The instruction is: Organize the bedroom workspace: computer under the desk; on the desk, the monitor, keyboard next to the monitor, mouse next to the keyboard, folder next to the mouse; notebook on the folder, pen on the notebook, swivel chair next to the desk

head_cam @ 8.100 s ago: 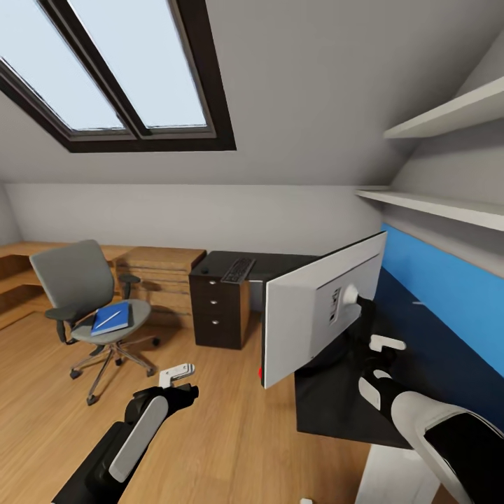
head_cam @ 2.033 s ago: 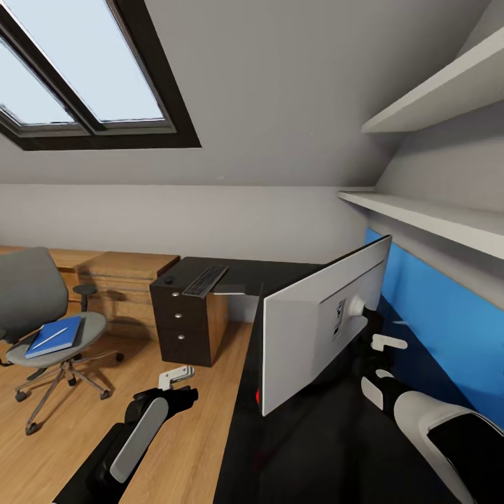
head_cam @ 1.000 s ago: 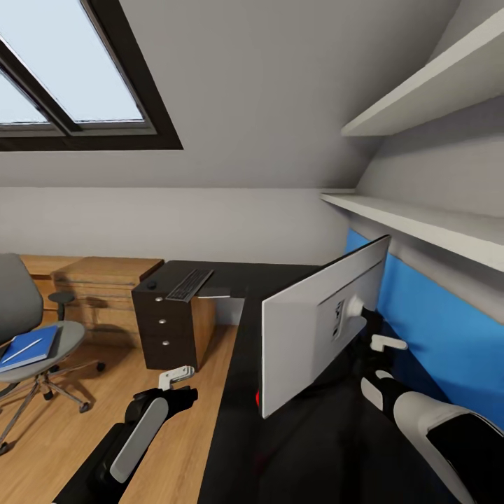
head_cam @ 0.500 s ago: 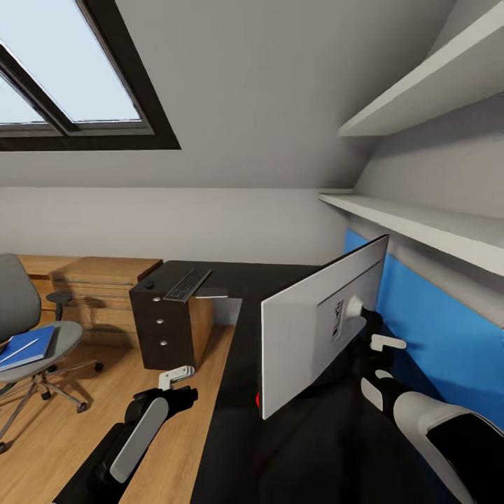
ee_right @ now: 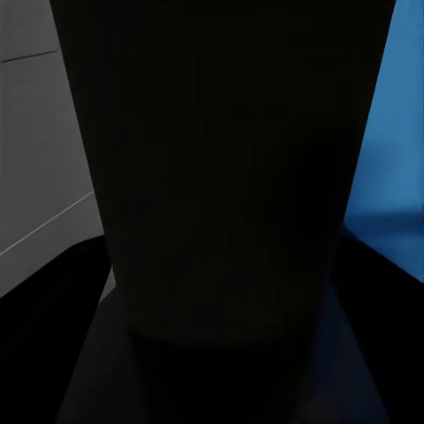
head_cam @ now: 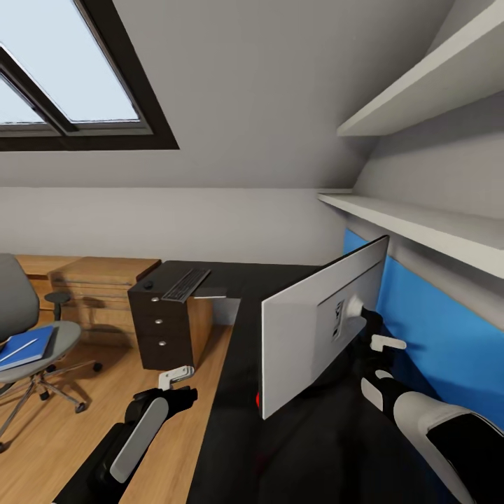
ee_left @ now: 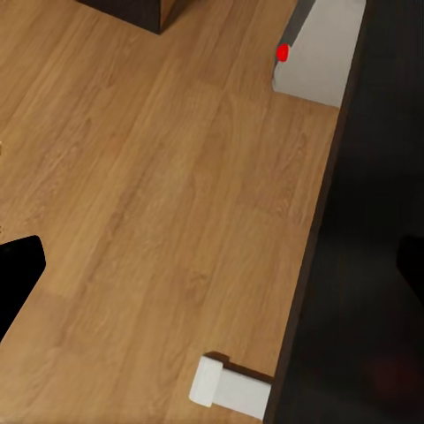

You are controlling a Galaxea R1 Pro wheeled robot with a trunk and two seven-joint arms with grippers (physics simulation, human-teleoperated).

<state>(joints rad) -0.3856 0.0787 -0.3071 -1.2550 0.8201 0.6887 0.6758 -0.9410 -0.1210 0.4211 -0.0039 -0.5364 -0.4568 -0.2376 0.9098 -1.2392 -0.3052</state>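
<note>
The view has shifted slightly right since half a second ago. The right tool grips the monitor by its stand above the black surface. The left tool hangs over the floor, spread unclear.

one monitor, one keyboard

L arm is held low and bent, its end effector pointed fwd; whether its fingers are apart can't be told. R arm is extended fwd, its end effector clamped on the monitor stand.
</note>
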